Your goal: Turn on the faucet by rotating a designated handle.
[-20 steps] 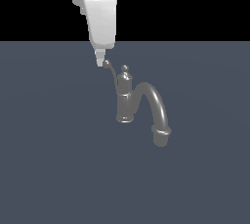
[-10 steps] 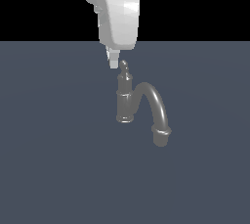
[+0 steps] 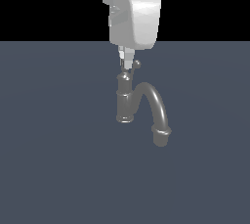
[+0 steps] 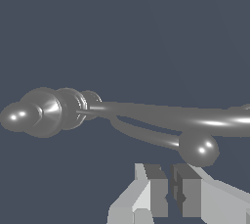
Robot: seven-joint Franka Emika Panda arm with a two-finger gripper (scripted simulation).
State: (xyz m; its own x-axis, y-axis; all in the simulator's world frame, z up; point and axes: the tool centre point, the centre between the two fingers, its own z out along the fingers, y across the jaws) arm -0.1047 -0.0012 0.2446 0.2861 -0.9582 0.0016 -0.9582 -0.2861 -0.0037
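The grey faucet (image 3: 125, 101) stands upright, and its thick arched spout (image 3: 157, 106) curves down toward the exterior view's right. The thin curved handle (image 4: 146, 137) leaves the post and ends in a small ball tip (image 3: 137, 64) (image 4: 198, 149). My gripper (image 3: 127, 63) (image 4: 170, 192) hangs just over the top of the post, right beside the ball tip. Its fingers (image 4: 155, 189) stand almost together with nothing between them. In the wrist view the knob finial (image 4: 20, 116) points away from the fingers. In the exterior view my fingers partly cover it.
The faucet stands alone on a flat dark blue-grey floor (image 3: 58, 159). The white arm body (image 3: 134, 17) rises above the post.
My gripper has moved toward the exterior view's right, from beside the post to over its top. The handle's ball tip now shows just right of the fingers.
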